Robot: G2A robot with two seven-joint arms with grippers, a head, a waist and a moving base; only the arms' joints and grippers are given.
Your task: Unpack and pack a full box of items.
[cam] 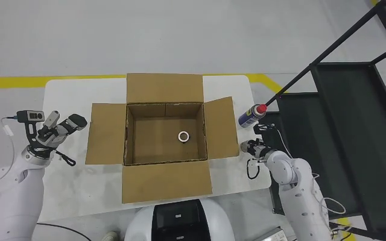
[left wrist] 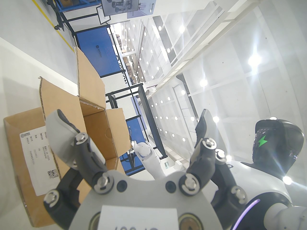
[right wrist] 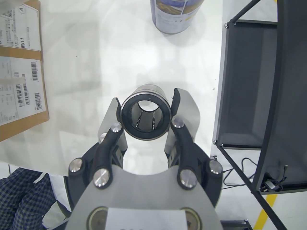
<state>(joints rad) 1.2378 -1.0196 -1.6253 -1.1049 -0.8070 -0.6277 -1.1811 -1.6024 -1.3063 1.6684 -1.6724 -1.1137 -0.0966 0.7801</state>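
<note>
Steel by the look of it, the metal sleeve (right wrist: 146,118) clamped in our right jaws above the counter (right wrist: 96,48), beside the box (cam: 102,134) and near the spray can (right wrist: 177,3), seems heavy, stiff and slick, so we hold its mid-barrel, while our left jaws hang released

place: industrial test hall | yellow floor tape (cam: 60,79) | blue partition panels (left wrist: 93,48) | black steel rack (cam: 329,120)

Bright, even light; glaring ceiling lamps (left wrist: 254,60)
</note>
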